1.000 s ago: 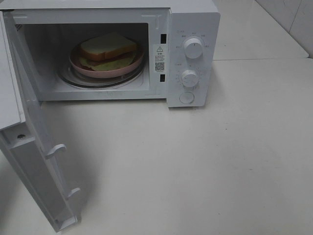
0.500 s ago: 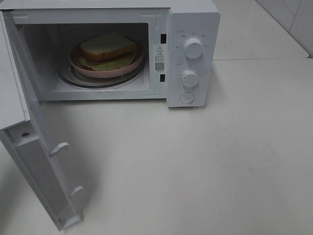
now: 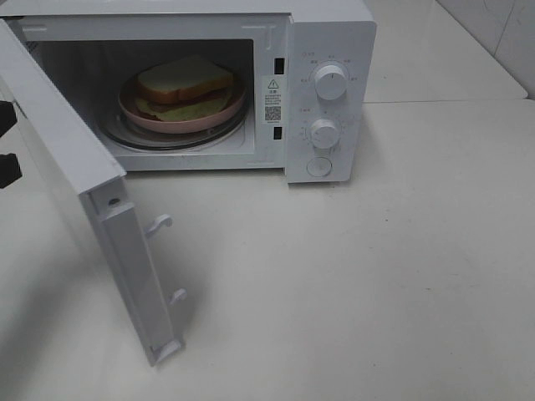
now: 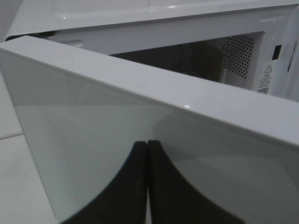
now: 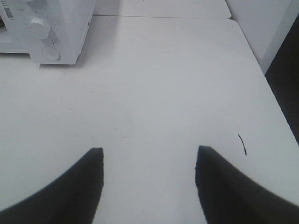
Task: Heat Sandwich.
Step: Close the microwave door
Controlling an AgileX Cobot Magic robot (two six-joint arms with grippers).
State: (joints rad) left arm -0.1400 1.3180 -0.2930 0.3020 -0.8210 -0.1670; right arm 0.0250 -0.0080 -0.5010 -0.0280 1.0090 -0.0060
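Observation:
The sandwich, white bread with greenish filling, lies on a pink plate on the glass turntable inside the open white microwave. The microwave door stands about half open, swung out to the left. My left gripper is shut, its fingertips pressed against the door's outer face. Black parts of that arm show at the left edge behind the door. My right gripper is open and empty above the bare table, right of the microwave.
The microwave's control panel has two knobs and a round button. The white table spreads in front and to the right. The table's right edge drops off beside a wall.
The door has swung from wide open toward the microwave, now about half open. Black parts of my left arm have come into view at the left edge.

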